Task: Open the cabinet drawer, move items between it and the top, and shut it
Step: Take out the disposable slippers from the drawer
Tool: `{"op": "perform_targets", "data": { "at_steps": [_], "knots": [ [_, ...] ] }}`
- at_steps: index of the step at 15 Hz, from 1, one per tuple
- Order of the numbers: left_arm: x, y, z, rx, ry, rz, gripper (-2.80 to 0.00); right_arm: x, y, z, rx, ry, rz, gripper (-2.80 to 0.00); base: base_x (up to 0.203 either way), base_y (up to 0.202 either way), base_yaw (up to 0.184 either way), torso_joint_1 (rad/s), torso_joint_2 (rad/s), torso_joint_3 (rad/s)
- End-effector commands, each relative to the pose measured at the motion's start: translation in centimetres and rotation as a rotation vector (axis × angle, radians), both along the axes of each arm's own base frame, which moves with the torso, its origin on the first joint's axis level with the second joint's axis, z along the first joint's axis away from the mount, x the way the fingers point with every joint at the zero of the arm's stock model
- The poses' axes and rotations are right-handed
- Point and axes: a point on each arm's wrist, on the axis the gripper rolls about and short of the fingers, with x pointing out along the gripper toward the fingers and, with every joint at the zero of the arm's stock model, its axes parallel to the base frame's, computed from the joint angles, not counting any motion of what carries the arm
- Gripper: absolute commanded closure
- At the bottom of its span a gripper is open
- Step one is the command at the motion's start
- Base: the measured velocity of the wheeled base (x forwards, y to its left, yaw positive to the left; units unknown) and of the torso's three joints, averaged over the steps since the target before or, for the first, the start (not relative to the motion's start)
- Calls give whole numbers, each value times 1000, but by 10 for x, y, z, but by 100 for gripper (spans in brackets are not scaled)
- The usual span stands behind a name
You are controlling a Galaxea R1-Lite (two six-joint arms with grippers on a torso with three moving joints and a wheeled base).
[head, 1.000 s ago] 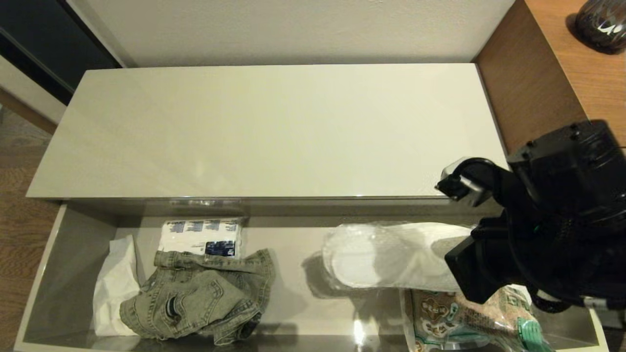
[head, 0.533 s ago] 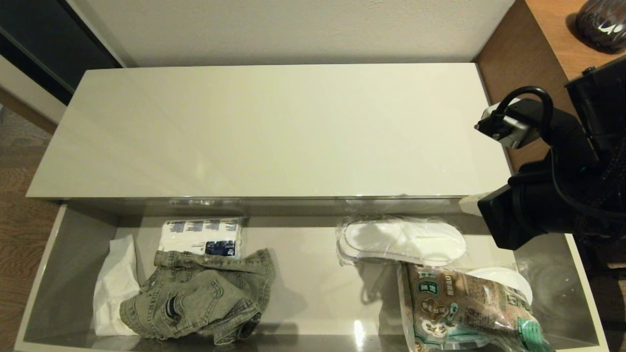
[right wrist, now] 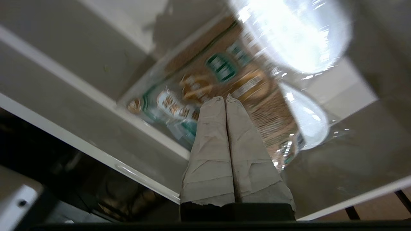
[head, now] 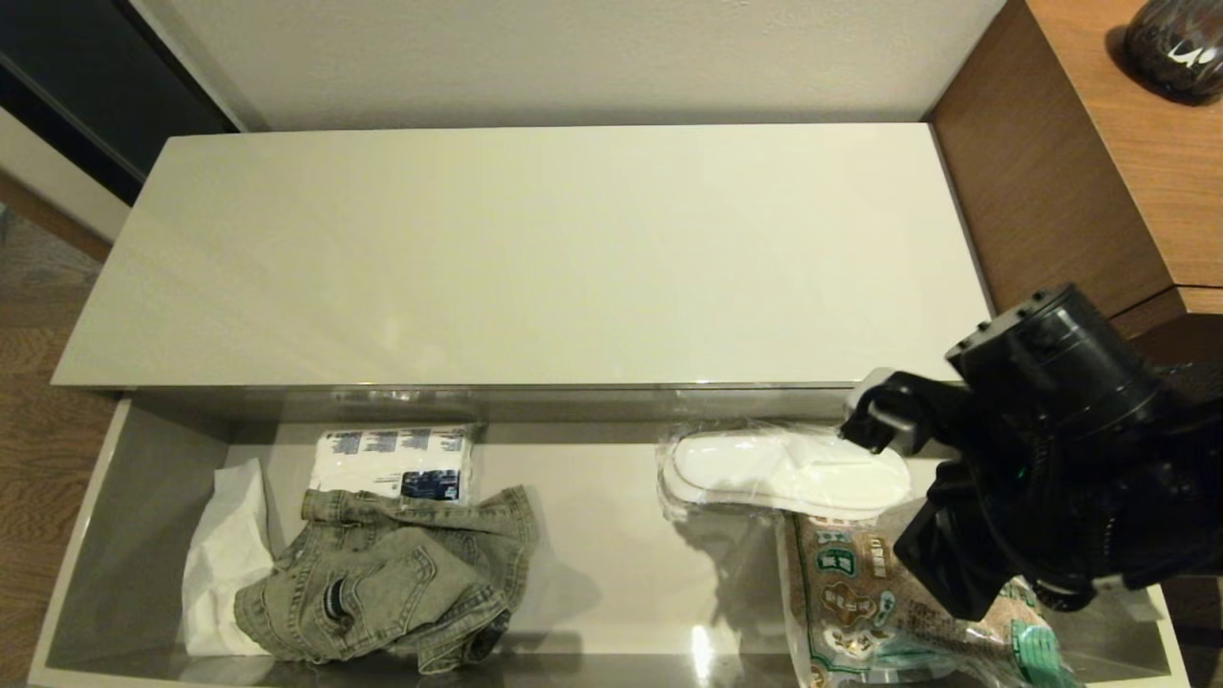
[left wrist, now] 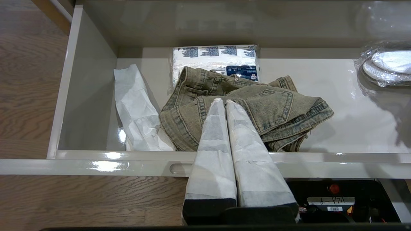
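Observation:
The cabinet drawer (head: 91,535) stands pulled out below the bare top (head: 535,258). The olive-grey denim shorts lie crumpled in the drawer's left half. Right of the middle, the clear pack of white slippers (head: 783,473) lies on the drawer floor. My right gripper (right wrist: 224,98) is shut and holds nothing; it hangs over the snack bag at the drawer's right end, its arm (head: 1041,478) covering that corner. My left gripper (left wrist: 222,100) is shut and empty, above the drawer's front rim (left wrist: 96,165), pointing at the shorts (left wrist: 257,106). It is outside the head view.
A brown-green snack bag (head: 850,602) lies at the drawer's front right, a white oval piece (right wrist: 308,128) showing beside it. A white-and-blue tissue pack (head: 392,463) and crumpled white paper (head: 225,554) flank the shorts. A taller brown desk (head: 1099,143) with a dark vase (head: 1180,43) bounds the right.
A second ago the slipper pack hung raised at my right gripper; it then dropped to the drawer floor. The right arm swung up and back, then came down over the snack bag.

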Motion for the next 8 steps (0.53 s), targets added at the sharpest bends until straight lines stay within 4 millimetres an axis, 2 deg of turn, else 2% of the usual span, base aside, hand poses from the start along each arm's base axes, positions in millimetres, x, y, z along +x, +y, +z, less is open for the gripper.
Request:
{"op": "perform_targets", "data": {
  "at_steps": [1,2,5,8],
  "knots": [
    [0,0,0,-1,0,1,0,17,14,-49,-110,115,37,0,0,0,0,0,0,0],
    [0,0,0,-1,0,1,0,19,15,-59,-159,124,98,-280,0,0,0,0,0,0],
    [0,0,0,-1,0,1,0,25,22,-81,-218,108,209,-280,0,0,0,0,0,0],
    [0,0,0,-1,0,1,0,39,33,-95,-228,56,244,-280,0,0,0,0,0,0]
  ]
}}
